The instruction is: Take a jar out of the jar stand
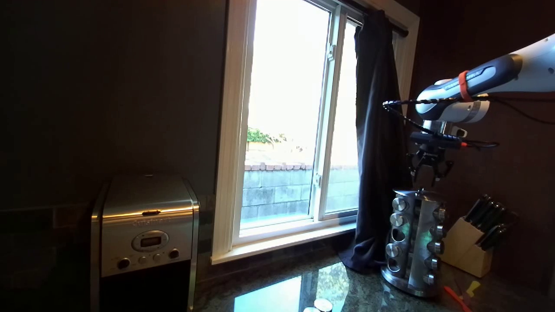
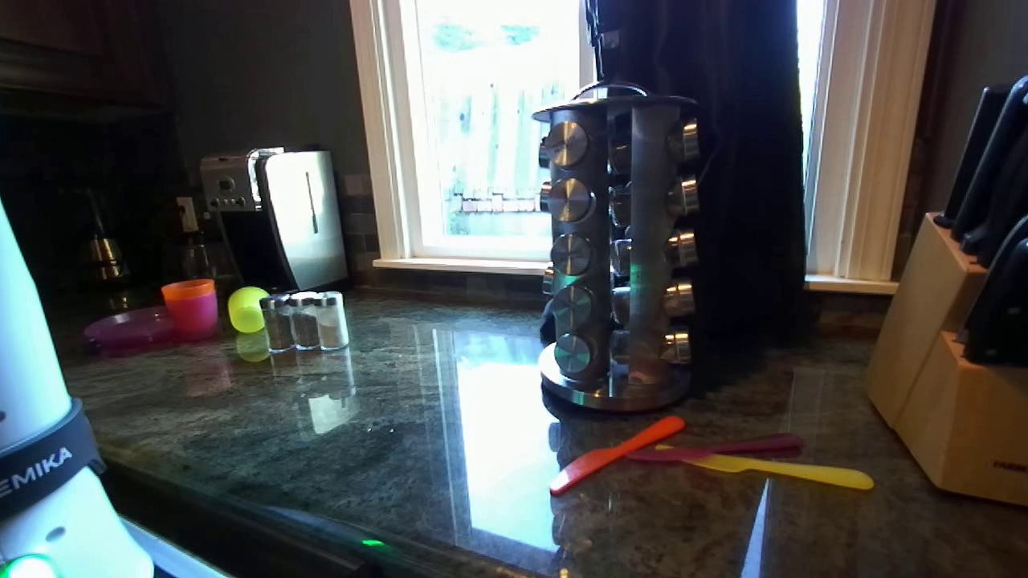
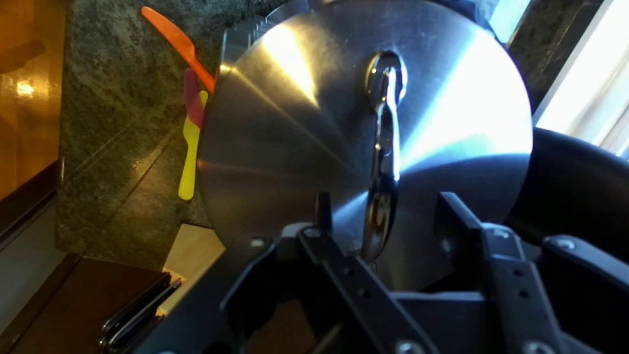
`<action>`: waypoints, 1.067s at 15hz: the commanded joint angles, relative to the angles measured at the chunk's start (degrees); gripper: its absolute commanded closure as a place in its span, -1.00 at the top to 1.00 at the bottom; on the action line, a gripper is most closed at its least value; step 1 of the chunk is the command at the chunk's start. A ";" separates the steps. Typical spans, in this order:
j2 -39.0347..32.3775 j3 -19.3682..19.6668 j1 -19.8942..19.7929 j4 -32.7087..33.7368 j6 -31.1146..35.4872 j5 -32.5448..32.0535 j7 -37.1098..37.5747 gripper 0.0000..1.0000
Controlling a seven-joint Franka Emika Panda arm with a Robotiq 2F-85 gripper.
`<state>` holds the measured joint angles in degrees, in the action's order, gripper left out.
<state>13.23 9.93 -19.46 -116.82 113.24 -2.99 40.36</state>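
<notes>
The jar stand (image 1: 419,247) is a tall silvery carousel on the counter, with tiers of shiny round jar lids; it also shows in an exterior view (image 2: 649,249). A jar (image 2: 571,199) sits in its second tier from the top, and another (image 1: 399,204) near its top. A few slots look dark in an exterior view. In the wrist view, its round lid (image 3: 285,147) carries a raised metal handle (image 3: 385,142). My gripper (image 1: 427,175) is open just above the lid. In the wrist view its fingers (image 3: 386,204) stand apart on either side of the handle, holding nothing.
The knife block (image 2: 915,345) stands beside the stand. An orange knife (image 2: 618,455), a purple knife (image 2: 755,446) and a yellow knife (image 2: 787,469) lie in front. Three loose jars (image 2: 305,323) stand near a silver appliance (image 2: 305,221). A dark curtain (image 1: 377,143) hangs behind.
</notes>
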 commanded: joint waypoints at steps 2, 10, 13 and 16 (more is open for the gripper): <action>-1.82 1.76 0.98 1.01 0.14 2.11 -1.34 0.01; -2.21 2.43 0.67 1.45 -0.74 6.12 5.15 -1.00; -1.58 2.20 0.38 0.90 -0.02 5.92 13.25 -0.91; -1.42 1.76 0.19 0.58 0.04 4.68 23.55 -0.91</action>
<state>11.28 11.88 -19.20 -116.25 113.18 1.80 55.41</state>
